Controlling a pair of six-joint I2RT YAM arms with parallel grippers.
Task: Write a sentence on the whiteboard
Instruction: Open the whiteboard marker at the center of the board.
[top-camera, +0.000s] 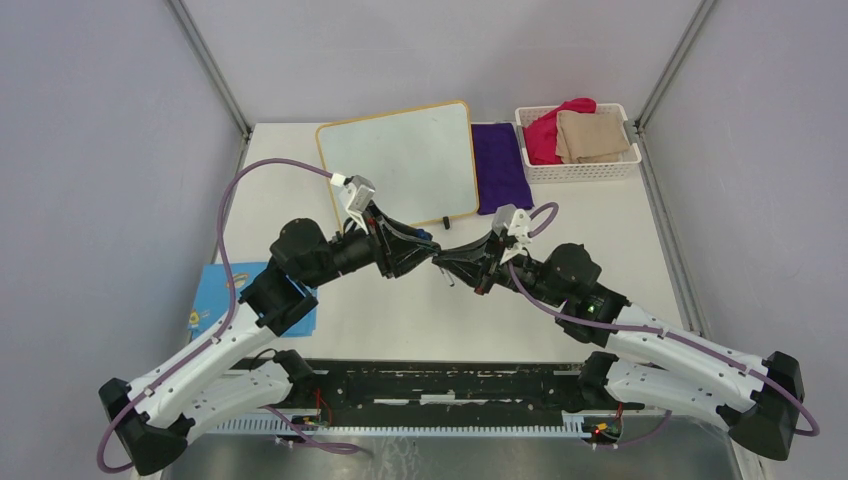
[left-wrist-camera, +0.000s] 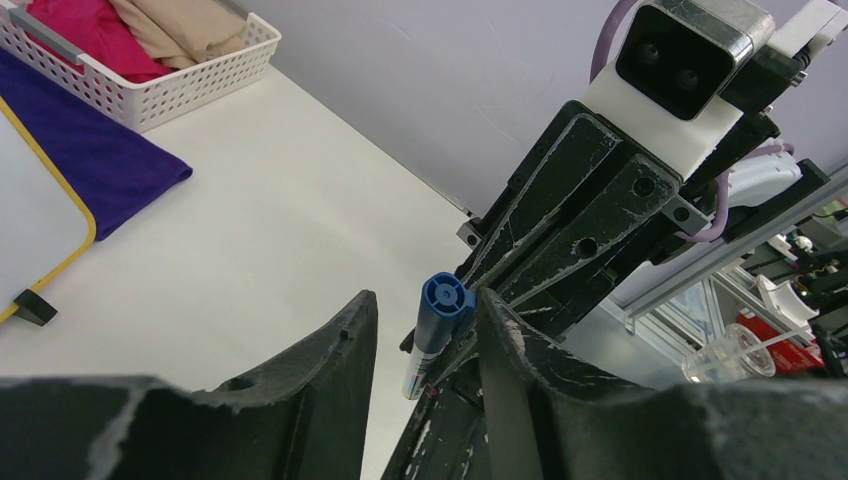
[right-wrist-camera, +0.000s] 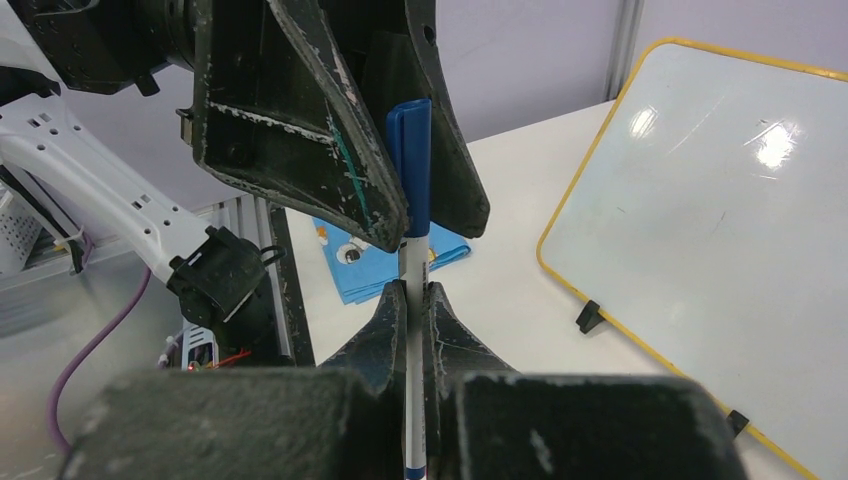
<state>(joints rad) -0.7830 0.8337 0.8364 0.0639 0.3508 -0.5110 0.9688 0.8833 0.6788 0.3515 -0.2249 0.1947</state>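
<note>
The marker (right-wrist-camera: 411, 265) is clamped by its white body in the closed right gripper (right-wrist-camera: 412, 300) and stands roughly upright. Its blue cap (right-wrist-camera: 410, 150) points up between the jaws of the left gripper (left-wrist-camera: 425, 300), which stand around it with a small gap, not pressing yet. If they close off-centre or pull at an angle, the cap may slip or the marker may twist. The whiteboard (top-camera: 400, 160) lies blank at the far middle, long axis left to right, its footed edge turned near.
</note>
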